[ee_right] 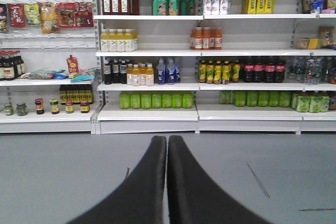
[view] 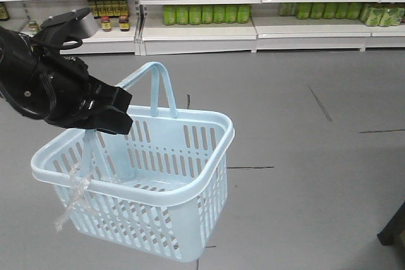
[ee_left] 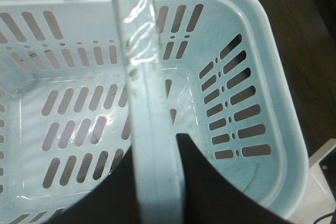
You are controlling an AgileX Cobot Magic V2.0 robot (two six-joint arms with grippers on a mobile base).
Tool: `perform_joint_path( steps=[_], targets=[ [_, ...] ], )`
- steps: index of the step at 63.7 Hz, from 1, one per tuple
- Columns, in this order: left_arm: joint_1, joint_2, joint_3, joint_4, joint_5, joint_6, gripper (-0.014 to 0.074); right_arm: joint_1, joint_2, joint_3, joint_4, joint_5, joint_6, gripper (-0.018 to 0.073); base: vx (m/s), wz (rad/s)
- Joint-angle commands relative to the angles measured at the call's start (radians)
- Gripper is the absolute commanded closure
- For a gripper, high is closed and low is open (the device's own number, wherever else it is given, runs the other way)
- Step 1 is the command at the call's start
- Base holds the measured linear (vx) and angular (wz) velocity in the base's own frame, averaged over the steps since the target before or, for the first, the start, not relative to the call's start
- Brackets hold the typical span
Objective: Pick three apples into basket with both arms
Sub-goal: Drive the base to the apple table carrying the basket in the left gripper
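Firmly, the left end effector (view: pixel 118 117) clamps the basket's (view: pixel 212 156) handle (ee_left: pixel 151 108); the right end effector (ee_right: pixel 167 142) points level, closed and empty.

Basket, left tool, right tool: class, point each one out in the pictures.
basket (view: pixel 139 194): front view, near rim.
left tool (view: pixel 123 115): front view, between its fingertips.
right tool (ee_right: pixel 167 141): right wrist view, between its closed fingertips.

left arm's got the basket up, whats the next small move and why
Probably open the right fingers and swing that arm round to look for an apple. The basket hangs empty from its handle in the left fingers, the right fingers are pressed together on nothing, and that wrist view shows only drink shelves and floor, no apples.
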Motion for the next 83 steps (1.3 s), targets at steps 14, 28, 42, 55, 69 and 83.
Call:
perform_joint_path(
  steps=[14,28,42,55,69,83],
  targets=[
    [-0.005,-0.036,-0.023,-0.045,-0.043,-0.007,0.0604,-0.005,-0.011,0.015,-0.006,-0.071,-0.002,0.0564,0.2,-0.32],
    [-0.005,-0.036,-0.023,-0.045,-0.043,-0.007,0.0604,-0.005,-0.011,0.015,-0.006,-0.071,-0.002,0.0564,0.19,-0.43],
    [-0.005,-0.036,-0.023,-0.045,-0.043,-0.007,0.0604,-0.005,-0.011,0.015,-0.006,-0.071,-0.002,0.0564,0.17,-0.46],
    [-0.005,-0.036,-0.023,-0.045,-0.043,-0.007,0.0604,-0.005,-0.011,0.015,-0.006,-0.071,-0.002,0.0564,0.16,-0.46],
    [-0.005,-0.036,-0.023,-0.045,-0.043,-0.007,0.0604,-0.005,-0.011,0.015,-0.006,-0.071,-0.002,0.0564,0.14,-0.48],
    [-0.005,-0.036,-0.023,-0.045,-0.043,-0.007,0.0604,-0.005,-0.011,0.015,-0.006,-0.071,-0.002,0.0564,0.14,-0.52]
  ],
)
